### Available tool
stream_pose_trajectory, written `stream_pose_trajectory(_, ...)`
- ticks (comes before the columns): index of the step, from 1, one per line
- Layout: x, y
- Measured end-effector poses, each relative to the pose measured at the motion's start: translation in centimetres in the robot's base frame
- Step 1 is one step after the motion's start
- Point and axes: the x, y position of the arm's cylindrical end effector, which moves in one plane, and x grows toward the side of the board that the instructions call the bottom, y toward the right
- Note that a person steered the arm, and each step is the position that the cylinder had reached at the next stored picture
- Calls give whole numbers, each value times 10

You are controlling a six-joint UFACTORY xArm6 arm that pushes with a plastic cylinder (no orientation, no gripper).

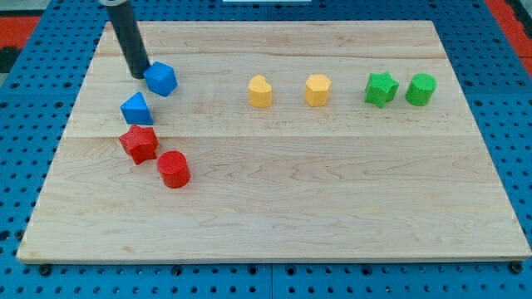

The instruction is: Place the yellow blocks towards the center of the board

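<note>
Two yellow blocks sit in the upper middle of the wooden board: a yellow heart and, to its right, a yellow hexagon-like block. My tip is at the view's upper left, touching or just left of a blue cube-like block. The tip is far to the left of both yellow blocks.
A blue triangular block, a red star and a red cylinder stand below the tip at the left. A green star and a green cylinder stand at the upper right. Blue pegboard surrounds the board.
</note>
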Motion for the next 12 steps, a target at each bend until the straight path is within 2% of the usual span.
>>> stream_pose_trajectory(2,8,43)
stream_pose_trajectory(3,-1,45)
stream_pose_trajectory(4,-30,80)
stream_pose_trajectory(5,-27,142)
stream_pose_trajectory(7,16,145)
stream_pose_trajectory(9,40,164)
stream_pose_trajectory(10,31,195)
stream_pose_trajectory(11,5,228)
stream_pose_trajectory(12,-4,239)
